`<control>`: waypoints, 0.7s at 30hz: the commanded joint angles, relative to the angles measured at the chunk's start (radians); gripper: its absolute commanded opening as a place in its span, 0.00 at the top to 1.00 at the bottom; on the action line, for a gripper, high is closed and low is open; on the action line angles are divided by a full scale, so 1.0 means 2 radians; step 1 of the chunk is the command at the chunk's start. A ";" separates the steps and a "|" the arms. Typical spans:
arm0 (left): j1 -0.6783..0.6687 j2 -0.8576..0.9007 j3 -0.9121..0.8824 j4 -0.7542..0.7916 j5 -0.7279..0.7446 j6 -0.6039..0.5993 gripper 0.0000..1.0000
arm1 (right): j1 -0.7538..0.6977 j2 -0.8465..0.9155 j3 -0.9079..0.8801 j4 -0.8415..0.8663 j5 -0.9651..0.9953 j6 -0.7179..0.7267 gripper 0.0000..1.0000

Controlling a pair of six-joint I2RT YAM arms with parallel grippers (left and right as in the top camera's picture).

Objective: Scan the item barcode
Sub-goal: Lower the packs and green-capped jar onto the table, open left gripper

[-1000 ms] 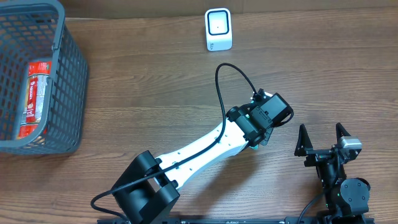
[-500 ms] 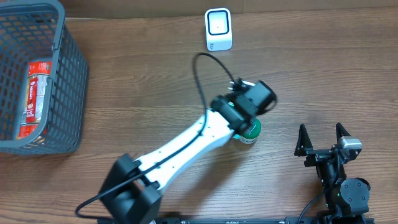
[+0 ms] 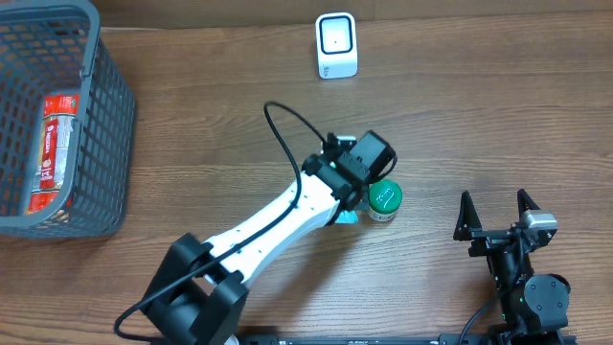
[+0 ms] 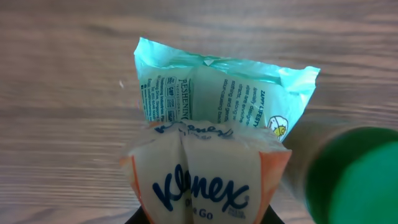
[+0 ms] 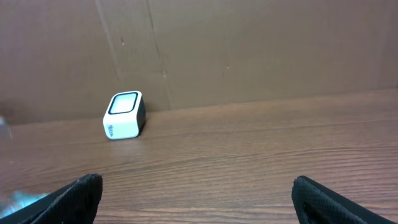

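Observation:
A white and orange Kleenex tissue pack (image 4: 202,177) is clamped in my left gripper (image 4: 205,214), which is shut on it; only the dark finger edges show at the bottom of the left wrist view. From overhead the left gripper (image 3: 359,177) hovers mid-table and hides the pack. The white barcode scanner (image 3: 336,45) stands at the far edge, well beyond it, and shows as well in the right wrist view as the scanner (image 5: 124,115). My right gripper (image 3: 496,213) rests near the front right, open and empty, its fingertips (image 5: 81,190) wide apart.
A teal wipes pack (image 4: 224,93) lies on the table just beyond the held pack, and a green-lidded container (image 3: 385,198) stands right beside the left gripper. A grey basket (image 3: 110,115) at the far left holds a red packet (image 3: 53,144).
My left gripper closed on the tissue pack and moved left and slightly away from the front, uncovering the green-lidded container. The right arm stayed still.

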 commanded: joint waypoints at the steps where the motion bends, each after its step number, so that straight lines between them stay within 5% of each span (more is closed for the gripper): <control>1: -0.003 0.008 -0.027 0.027 0.013 -0.077 0.96 | -0.001 -0.003 -0.005 0.002 0.005 0.000 0.00; 12: -0.014 0.008 -0.034 0.059 0.136 -0.082 0.96 | -0.001 -0.003 -0.005 0.002 0.005 0.000 0.00; 21: -0.021 0.008 -0.034 0.060 0.105 -0.080 0.95 | -0.001 -0.003 -0.005 0.002 0.005 0.000 0.00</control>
